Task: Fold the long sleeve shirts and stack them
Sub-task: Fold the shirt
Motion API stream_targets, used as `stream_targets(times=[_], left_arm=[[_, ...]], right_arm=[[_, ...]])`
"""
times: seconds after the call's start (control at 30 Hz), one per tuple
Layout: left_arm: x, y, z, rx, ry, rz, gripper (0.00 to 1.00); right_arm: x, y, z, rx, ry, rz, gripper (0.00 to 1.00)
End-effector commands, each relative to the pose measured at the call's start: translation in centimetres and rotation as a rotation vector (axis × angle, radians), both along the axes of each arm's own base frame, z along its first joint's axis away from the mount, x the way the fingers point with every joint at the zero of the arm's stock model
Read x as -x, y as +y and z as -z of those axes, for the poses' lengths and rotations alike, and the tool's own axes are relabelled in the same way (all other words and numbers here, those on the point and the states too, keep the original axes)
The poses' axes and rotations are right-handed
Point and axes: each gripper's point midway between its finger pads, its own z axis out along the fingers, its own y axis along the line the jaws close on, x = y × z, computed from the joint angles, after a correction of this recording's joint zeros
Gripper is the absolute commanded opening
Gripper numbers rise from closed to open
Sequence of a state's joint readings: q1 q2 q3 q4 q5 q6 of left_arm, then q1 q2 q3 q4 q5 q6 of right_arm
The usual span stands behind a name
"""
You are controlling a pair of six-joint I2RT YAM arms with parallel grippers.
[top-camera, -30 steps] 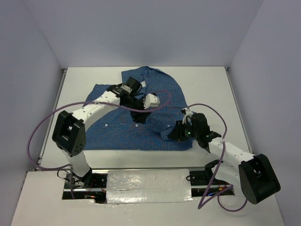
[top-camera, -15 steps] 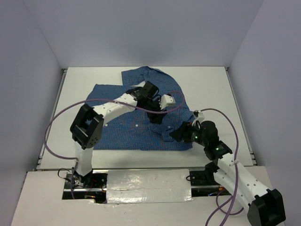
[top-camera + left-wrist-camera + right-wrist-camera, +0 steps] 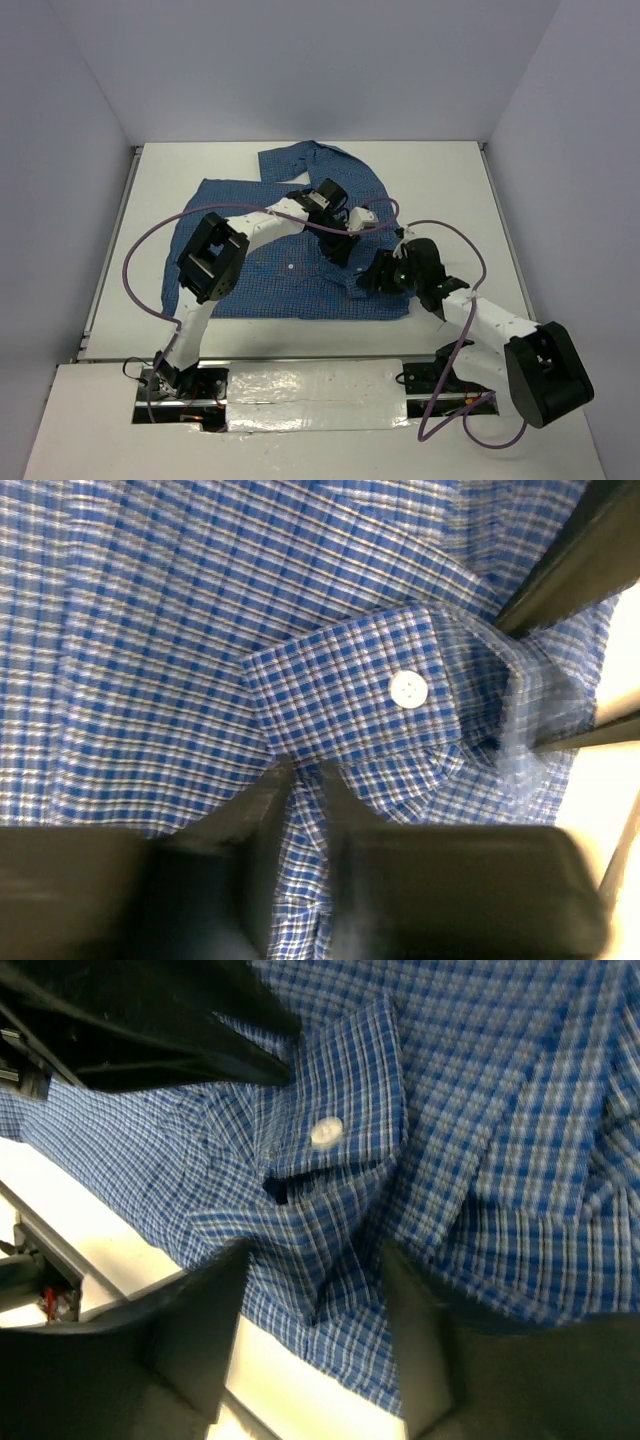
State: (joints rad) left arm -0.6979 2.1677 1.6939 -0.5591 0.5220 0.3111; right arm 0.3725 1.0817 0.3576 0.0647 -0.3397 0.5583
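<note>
The blue checked shirt lies on the white table. Our left gripper is nearly closed around a fold beside the buttoned cuff (gripping or not, we cannot tell). Our right gripper stands about half open over the hem, holding nothing.

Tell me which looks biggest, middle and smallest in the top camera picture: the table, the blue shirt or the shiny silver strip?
1. table, the biggest
2. blue shirt, though the arms hide part of it
3. shiny silver strip, clearly the smallest
</note>
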Motion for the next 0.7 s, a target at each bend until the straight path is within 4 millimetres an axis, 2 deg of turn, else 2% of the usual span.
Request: stream_targets(times=[0.0, 0.1, 0.17, 0.27, 0.37, 0.4, 0.47, 0.57, 0.6, 0.67], left_arm=[[1.8, -1.1, -3.2, 0.089, 0.037, 0.077, 0.24], [3.1, -0.9, -4.1, 0.115, 0.070, 0.122, 0.10], [3.8, -0.7, -4.6, 0.129, 0.074, 0.155, 0.06], [4.8, 0.0, -5.3, 0.133, 0.071, 0.193, 0.00], [5.8, 0.8, -6.2, 0.146, 0.043, 0.234, 0.00], [5.9, 1.0, -6.4, 0.148, 0.032, 0.242, 0.00], [6.4, 1.6, -6.8, 0.153, -0.012, 0.273, 0.00], [7.4, 2.1, -6.5, 0.131, -0.077, 0.324, 0.00], [7.7, 2.5, -6.0, 0.107, -0.090, 0.327, 0.00], [8.3, 2.7, -5.5, 0.086, -0.098, 0.344, 0.00]], right_arm=[[-2.6, 1.2, -3.2, -0.035, -0.160, -0.047, 0.49], [-1.8, 1.4, -2.9, -0.024, -0.193, -0.122, 0.29], [-0.7, 1.6, -2.6, -0.009, -0.210, -0.192, 0.20], [0.9, 1.2, -2.1, 0.023, -0.217, -0.257, 0.14], [2.0, 1.3, -2.8, 0.003, -0.229, -0.279, 0.17], [2.5, 1.0, -2.4, 0.016, -0.185, -0.260, 0.18], [2.7, 0.7, -2.9, 0.025, -0.170, -0.245, 0.24], [4.1, 1.1, -3.2, -0.008, -0.096, -0.267, 0.34], [5.2, 1.4, -3.2, -0.030, -0.047, -0.304, 0.35], [5.8, 1.5, -3.5, -0.020, -0.004, -0.328, 0.38]])
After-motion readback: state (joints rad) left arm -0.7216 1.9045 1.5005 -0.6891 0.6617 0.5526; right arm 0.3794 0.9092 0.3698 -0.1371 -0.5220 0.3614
